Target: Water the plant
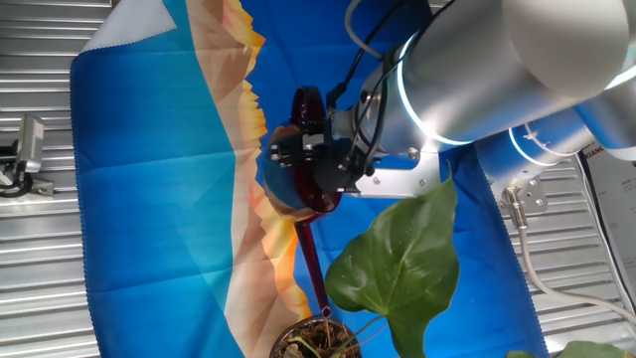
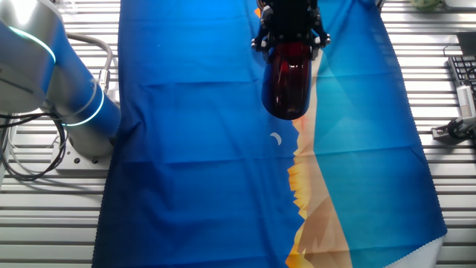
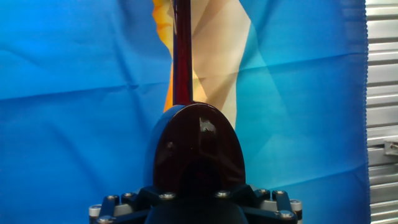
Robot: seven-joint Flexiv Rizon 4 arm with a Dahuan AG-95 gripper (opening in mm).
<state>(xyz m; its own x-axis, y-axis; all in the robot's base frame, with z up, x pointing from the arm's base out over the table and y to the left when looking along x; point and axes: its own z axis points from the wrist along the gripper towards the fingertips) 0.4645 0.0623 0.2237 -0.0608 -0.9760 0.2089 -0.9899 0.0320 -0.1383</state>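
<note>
The watering can is a dark red, translucent vessel with a rounded glossy body and a long, thin spout; highlights on the body show a smooth, hard surface. The hand is black, with visible bolt heads along its front edge in the hand view, and it is clamped on the rear of the can body, so the can hangs clear of the cloth. The arm behind the hand has smooth silver-grey casings with a lit ring at one joint. The plant has a large, glossy, heart-shaped green leaf on a thin stem, and a small round pot of dark soil with brownish debris on top. In one fixed view the pot lies beyond the hand along the spout line, with the spout tip just over the pot rim; whether the tip touches cannot be told. The large leaf stands just beside the spout, under the arm casing, close to the hand. The table is ribbed grey metal, covered by a thin wrinkled cloth printed in blue with an orange and beige faceted band. A keyboard edge and a grey clamp-like fitting lie well apart from the hand, off the cloth.
</note>
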